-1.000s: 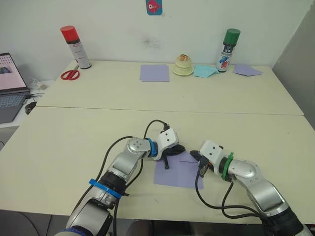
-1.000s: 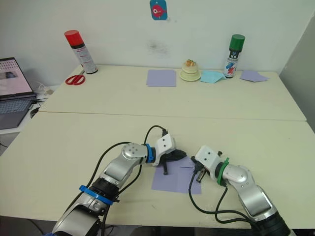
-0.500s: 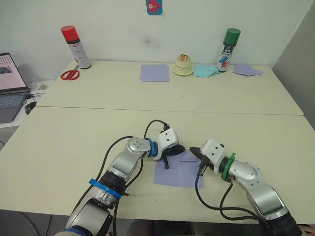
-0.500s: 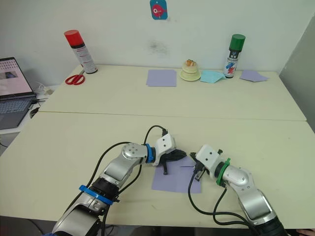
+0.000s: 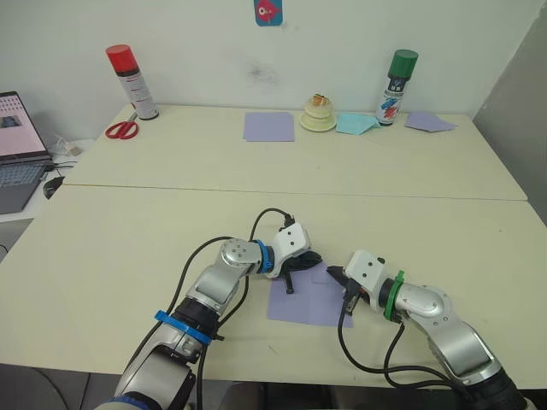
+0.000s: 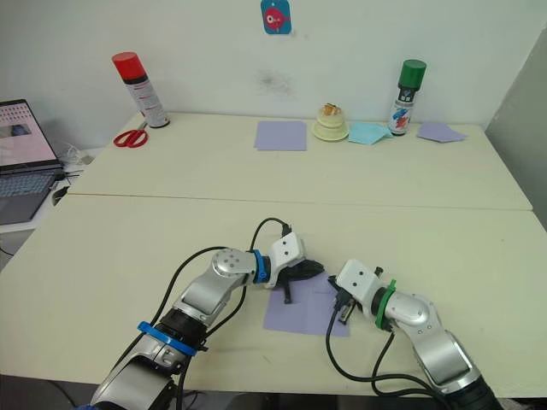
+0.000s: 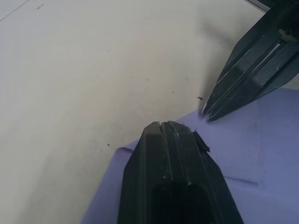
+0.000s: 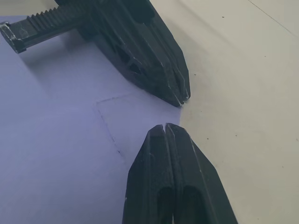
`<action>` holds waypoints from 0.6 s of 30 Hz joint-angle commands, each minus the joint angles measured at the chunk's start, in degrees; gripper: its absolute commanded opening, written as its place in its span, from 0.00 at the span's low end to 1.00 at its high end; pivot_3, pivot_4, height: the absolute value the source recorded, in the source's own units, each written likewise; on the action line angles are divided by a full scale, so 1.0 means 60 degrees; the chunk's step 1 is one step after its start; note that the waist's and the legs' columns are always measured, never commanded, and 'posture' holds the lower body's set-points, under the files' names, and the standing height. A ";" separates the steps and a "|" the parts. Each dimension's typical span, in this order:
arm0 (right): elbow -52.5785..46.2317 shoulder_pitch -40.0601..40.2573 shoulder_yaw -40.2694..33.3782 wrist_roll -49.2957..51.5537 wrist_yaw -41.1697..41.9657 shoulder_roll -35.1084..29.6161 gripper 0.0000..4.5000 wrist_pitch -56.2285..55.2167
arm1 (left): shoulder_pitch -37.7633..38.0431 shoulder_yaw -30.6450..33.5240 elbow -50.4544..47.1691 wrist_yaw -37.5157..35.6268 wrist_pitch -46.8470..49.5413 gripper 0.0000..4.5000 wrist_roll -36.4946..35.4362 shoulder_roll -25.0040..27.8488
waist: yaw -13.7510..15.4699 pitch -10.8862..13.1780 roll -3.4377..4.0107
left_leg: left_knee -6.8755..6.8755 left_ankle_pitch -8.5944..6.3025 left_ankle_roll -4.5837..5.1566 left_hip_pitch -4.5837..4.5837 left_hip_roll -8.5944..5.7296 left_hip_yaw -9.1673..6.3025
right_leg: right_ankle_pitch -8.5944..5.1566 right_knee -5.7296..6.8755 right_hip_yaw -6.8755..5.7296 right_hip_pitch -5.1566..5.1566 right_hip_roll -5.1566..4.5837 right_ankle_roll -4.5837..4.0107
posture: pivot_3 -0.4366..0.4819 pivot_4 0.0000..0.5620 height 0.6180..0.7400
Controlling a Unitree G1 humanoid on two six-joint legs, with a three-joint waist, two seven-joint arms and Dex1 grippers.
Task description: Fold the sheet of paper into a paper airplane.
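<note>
The lavender sheet of paper [image 5: 306,301] lies flat near the front edge of the near table [image 5: 128,248]. Its far right corner is folded over into a small flap, as the right wrist view [image 8: 56,140] shows. My left gripper [image 5: 317,256] is shut, its tip resting at the sheet's far edge [image 7: 261,154]. My right gripper [image 5: 334,273] is also shut, its tip on the same edge, a finger's width from the left one. In the left wrist view my own shut fingers [image 7: 180,154] sit close to the right gripper's fingertips [image 7: 219,105]. No folded airplane shape is in view.
On the far table lie another lavender sheet [image 5: 268,125], a pale blue paper piece [image 5: 355,124] and a lavender piece [image 5: 427,121]. A red-capped spray can [image 5: 131,81], red scissors [image 5: 122,129], a cream object [image 5: 318,114] and a green-capped can [image 5: 397,75] stand there. A laptop [image 5: 17,149] is at left.
My right gripper has shifted slightly nearer and to the left along the sheet's far edge. The left gripper and the sheet have stayed put.
</note>
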 commanded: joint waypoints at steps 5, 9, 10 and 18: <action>-0.0524 0.0794 -0.0368 0.0385 0.0161 -0.0326 0.00 0.0989 | 0.0234 -0.0404 0.0524 -0.0081 0.0218 0.00 0.0408 0.0065 | 0.0008 -0.0001 -0.0001 | 0.0000 0.0000 0.0000 0.0000 0.0000 0.0000 | -0.0011 -0.0004 0.0000 0.0003 -0.0002 0.0019 | 0.48 0.27 1.00; -0.0880 0.1212 -0.0740 0.0693 0.0126 -0.0479 0.00 0.1370 | 0.0245 -0.0423 0.0546 -0.0097 0.0196 0.00 0.0419 0.0064 | 0.0011 -0.0001 -0.0001 | 0.0000 0.0000 0.0000 0.0000 0.0000 -0.0001 | -0.0016 -0.0007 -0.0001 0.0006 -0.0003 0.0027 | 0.48 0.27 1.00; -0.0958 0.1291 -0.0803 0.0752 0.0137 -0.0523 0.00 0.1425 | 0.0245 -0.0429 0.0556 -0.0101 0.0188 0.00 0.0422 0.0065 | 0.0011 -0.0001 -0.0001 | 0.0000 0.0000 0.0000 0.0000 0.0000 -0.0001 | -0.0016 -0.0008 -0.0001 0.0006 -0.0004 0.0028 | 0.48 0.27 1.00; -0.2043 0.1629 -0.1635 0.2366 0.0599 -0.0025 0.00 0.0115 | 0.0229 -0.0436 0.0603 -0.0100 0.0167 0.00 0.0410 0.0049 | 0.0013 0.0003 -0.0002 | -0.0002 -0.0001 0.0000 -0.0001 0.0002 -0.0003 | -0.0019 -0.0014 -0.0003 0.0007 -0.0004 0.0032 | 0.48 0.27 1.00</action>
